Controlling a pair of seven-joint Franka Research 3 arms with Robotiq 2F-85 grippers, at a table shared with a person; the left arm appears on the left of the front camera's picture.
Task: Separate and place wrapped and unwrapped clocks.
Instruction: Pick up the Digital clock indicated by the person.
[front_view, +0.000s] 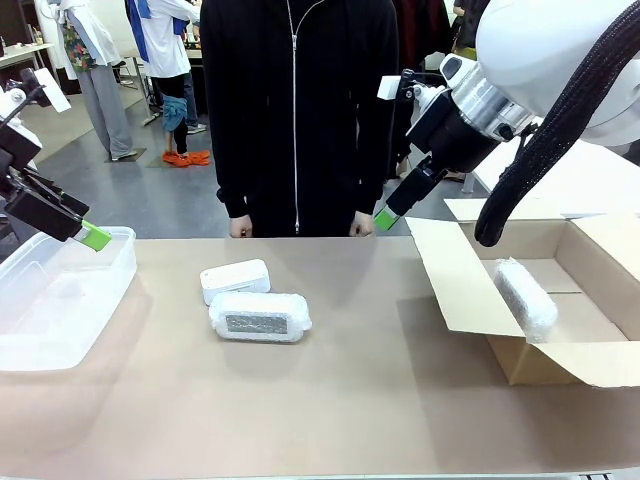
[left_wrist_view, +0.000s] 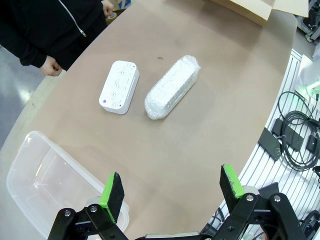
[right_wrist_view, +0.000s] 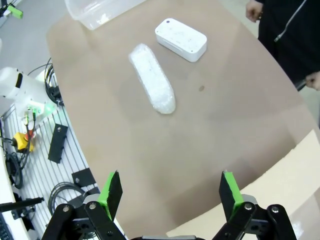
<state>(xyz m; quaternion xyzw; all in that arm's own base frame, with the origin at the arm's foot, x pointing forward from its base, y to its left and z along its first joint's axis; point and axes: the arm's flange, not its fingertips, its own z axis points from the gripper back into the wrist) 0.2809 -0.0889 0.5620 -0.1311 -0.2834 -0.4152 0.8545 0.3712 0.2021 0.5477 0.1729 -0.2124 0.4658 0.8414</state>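
Left gripper (front_view: 90, 235) (left_wrist_view: 171, 186): jaws spread wide with nothing between the green pads; it hung over the clear tub at the table's left side
Right gripper (front_view: 385, 217) (right_wrist_view: 169, 187): jaws just as wide and empty; raised above the table's far right part, just left of the cardboard box's open flap and near one of the person's hands
Bare clock (front_view: 235, 280) (left_wrist_view: 119, 86) (right_wrist_view: 181, 39): smooth white with rounded corners; lay flat on the brown table (front_view: 330, 400) near the middle, on the person's side of the wrapped one
Wrapped clock on the table (front_view: 260, 316) (left_wrist_view: 172, 86) (right_wrist_view: 152, 78): swathed in whitish bubble wrap; lay just beside the bare clock, on the robot's side; whether the two touched could not be told
Wrapped clock in the box (front_view: 525, 297): lay inside the cardboard box, close to its left wall
Clear tub (front_view: 120, 262) (left_wrist_view: 45, 175) (right_wrist_view: 95, 12): see-through plastic, stood at the left edge of the table
Cardboard box (front_view: 455, 280): open, flaps folded outward, stood at the right edge
Person: in a black zip jacket at the far side, both hands (front_view: 240, 228) (front_view: 362, 226) down by the table's edge
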